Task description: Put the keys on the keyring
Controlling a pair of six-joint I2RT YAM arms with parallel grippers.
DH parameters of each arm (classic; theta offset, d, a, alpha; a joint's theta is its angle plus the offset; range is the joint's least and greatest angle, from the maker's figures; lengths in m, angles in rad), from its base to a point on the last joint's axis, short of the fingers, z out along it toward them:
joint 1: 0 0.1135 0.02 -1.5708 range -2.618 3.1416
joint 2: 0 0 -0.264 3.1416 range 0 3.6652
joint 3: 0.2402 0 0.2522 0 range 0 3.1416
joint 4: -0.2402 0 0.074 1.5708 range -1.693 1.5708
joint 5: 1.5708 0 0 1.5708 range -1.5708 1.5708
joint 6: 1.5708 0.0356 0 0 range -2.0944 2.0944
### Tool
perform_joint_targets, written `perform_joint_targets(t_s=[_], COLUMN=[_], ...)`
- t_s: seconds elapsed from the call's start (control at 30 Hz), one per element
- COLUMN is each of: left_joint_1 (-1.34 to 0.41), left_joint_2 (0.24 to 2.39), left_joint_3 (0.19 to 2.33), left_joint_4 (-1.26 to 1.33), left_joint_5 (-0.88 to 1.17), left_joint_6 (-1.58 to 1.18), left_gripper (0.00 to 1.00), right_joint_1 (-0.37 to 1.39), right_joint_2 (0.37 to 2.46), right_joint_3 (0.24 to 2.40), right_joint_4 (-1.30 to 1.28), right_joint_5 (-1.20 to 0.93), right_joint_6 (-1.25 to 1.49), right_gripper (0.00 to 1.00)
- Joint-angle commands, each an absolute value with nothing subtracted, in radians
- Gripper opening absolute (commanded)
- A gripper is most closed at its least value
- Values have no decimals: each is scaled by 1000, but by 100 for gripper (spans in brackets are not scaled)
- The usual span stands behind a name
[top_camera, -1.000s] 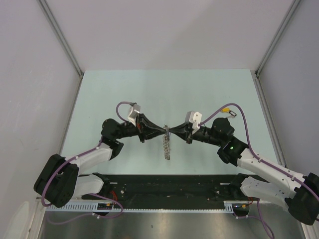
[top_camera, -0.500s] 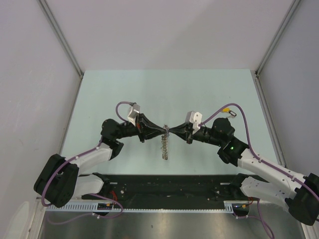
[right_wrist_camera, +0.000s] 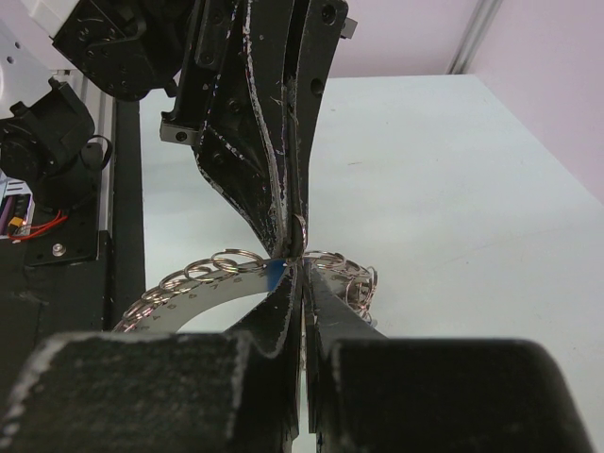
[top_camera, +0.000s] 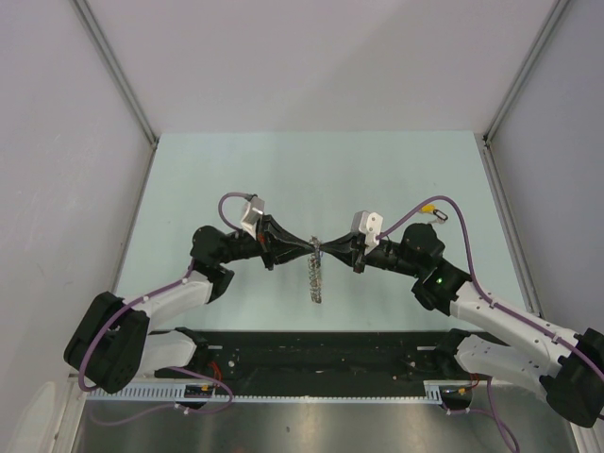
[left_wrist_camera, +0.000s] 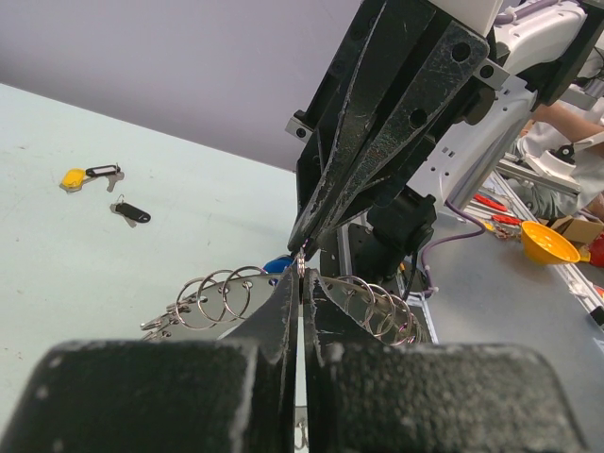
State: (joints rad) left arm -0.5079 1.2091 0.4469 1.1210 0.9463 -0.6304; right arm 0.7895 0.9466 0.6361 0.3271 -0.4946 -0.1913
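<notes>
walls (top_camera: 330,57): pale lilac panels | table (top_camera: 283,170): pale green top | light: even

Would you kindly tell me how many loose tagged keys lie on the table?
3: a small yellow-tagged metal key and two black-tagged ones beside it, apart from the large silver ribbed keyring. More may be hidden.
</notes>
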Motion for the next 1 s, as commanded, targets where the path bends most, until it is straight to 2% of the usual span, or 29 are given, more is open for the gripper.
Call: perform_joint_targets(t_s=[0.0, 0.97], left_joint_1=[-511, -509], left_joint_2=[1200, 1186], left_joint_3=[469, 466], left_joint_4=[1193, 1163], left_joint_5=[927, 907], left_joint_6=[-646, -626], left_gripper=[0, 0], right_joint_1=[788, 788], right_joint_2=[928, 925], right_joint_3=[646, 646], right_joint_4=[364, 367], right_joint_5=[-502, -509], right_joint_6=[-179, -178], right_gripper=[0, 0])
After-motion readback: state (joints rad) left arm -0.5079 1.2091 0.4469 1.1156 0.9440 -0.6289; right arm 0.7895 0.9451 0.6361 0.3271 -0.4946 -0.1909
